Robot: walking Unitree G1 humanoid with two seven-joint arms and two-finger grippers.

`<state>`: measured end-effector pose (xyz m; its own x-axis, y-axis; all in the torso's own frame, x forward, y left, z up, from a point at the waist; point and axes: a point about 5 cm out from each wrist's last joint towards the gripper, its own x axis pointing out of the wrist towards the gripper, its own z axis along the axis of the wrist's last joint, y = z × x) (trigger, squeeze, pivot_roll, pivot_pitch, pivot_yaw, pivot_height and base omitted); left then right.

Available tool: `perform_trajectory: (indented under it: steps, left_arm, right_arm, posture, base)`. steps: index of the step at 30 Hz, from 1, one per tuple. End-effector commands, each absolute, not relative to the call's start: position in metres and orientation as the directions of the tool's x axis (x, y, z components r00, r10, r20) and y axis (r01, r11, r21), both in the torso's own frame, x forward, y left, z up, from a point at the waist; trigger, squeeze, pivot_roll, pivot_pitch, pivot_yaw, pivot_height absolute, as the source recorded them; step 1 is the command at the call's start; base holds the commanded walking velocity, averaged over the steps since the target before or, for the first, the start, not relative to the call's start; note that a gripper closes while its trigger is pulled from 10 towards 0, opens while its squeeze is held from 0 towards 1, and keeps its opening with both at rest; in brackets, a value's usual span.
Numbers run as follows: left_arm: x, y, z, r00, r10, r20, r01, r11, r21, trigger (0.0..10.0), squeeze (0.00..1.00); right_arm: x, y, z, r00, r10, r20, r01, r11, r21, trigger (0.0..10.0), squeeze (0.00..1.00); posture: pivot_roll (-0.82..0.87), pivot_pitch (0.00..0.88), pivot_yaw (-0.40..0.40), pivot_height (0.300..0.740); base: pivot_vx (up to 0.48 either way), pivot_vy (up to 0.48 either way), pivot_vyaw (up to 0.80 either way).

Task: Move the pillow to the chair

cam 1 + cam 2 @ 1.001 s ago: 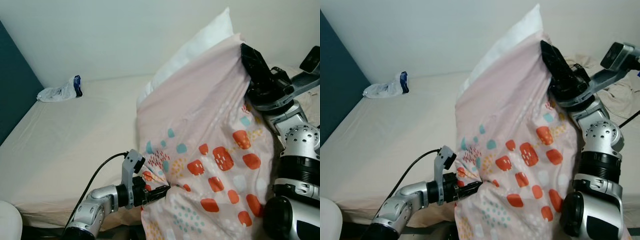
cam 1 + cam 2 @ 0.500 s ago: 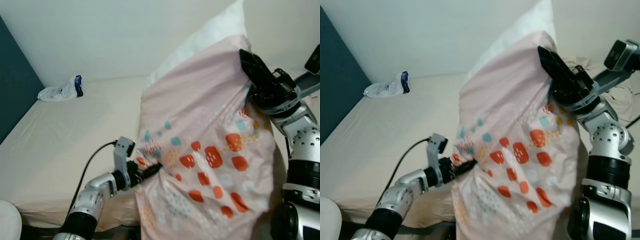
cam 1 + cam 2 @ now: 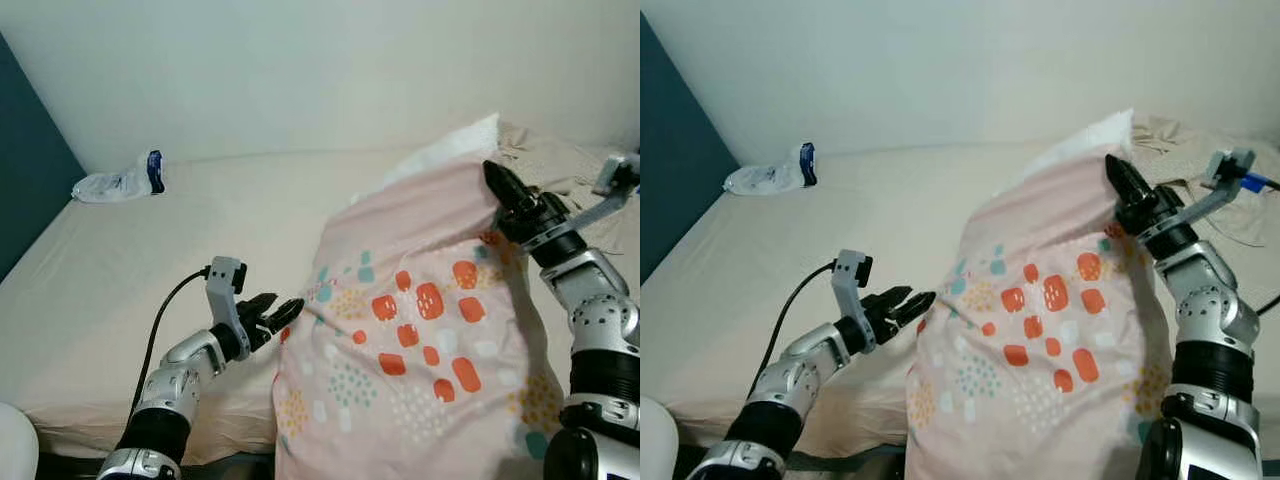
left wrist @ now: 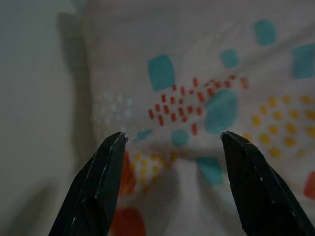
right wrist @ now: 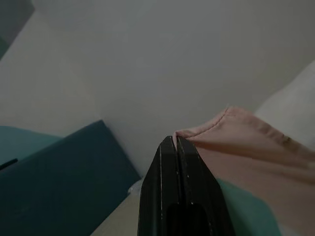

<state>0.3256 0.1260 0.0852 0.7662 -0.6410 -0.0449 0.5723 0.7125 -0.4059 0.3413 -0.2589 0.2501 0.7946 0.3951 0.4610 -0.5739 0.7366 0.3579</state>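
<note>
Bed (image 3: 150,260) with a cream sheet takes up most of the scene, running back to a pale wall, with a dark teal panel along its left edge. Pillow (image 3: 420,360) in a pink case printed with orange, teal and yellow marks is held up by the right hand, hanging in front of the bed's near edge; a white inner corner pokes out at its far end. Crumpled beige bedding (image 3: 1200,150) sits past it near the right edge. Right hand (image 3: 497,186) is at the pillow's upper far end, its fingers (image 5: 179,196) pressed tight together on a fold of the pink case, seen pinched at the tips in the right wrist view. Left hand (image 3: 910,301) hovers just beside the pillow's left edge, fingers (image 4: 98,187) spread wide apart and gripping nothing. Small clear plastic bag (image 3: 122,181) with a blue part lies at the bed's far left corner.
</note>
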Motion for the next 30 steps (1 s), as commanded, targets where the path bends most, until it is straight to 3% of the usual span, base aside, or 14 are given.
perform_trajectory:
  steps: [1,6,11,16,30]
  left_arm:
    - [0.328,0.125,0.087,0.774,-0.632,-0.039,0.566,0.718,-0.405,10.0,0.0]
    - [0.331,0.122,0.09,0.783,-0.622,-0.012,0.562,0.717,-0.413,10.0,0.0]
    - [0.339,0.12,0.1,0.812,-0.583,0.038,0.541,0.726,-0.425,10.0,0.0]
    - [0.343,0.119,0.103,0.832,-0.552,0.059,0.521,0.738,-0.428,10.0,0.0]
    - [0.355,0.121,0.114,0.89,-0.447,0.088,0.444,0.81,-0.383,10.0,0.0]
  right_arm:
    - [0.339,-0.253,0.281,0.713,0.428,0.555,-0.636,0.729,0.254,0.0,0.0]
    - [0.341,-0.243,0.302,0.676,0.468,0.569,-0.656,0.734,0.176,0.0,0.0]
    - [0.347,-0.229,0.3,0.692,0.496,0.525,-0.642,0.755,0.134,0.0,0.0]
    - [0.351,-0.223,0.289,0.709,0.5,0.497,-0.638,0.756,0.15,0.0,0.0]
    - [0.356,-0.21,0.269,0.735,0.499,0.459,-0.631,0.751,0.193,0.0,0.0]
  posture:
    - [-0.05,0.0,0.057,0.583]
    - [-0.05,0.0,0.047,0.587]
    - [-0.05,0.0,0.034,0.607]
    - [-0.04,0.0,0.028,0.62]
    - [-0.04,0.0,0.017,0.681]
  base:
    - [0.0,0.0,-0.5]
    - [0.0,0.0,-0.48]
    - [0.0,0.0,-0.45]
    - [0.0,0.0,-0.43]
    - [0.0,0.0,0.0]
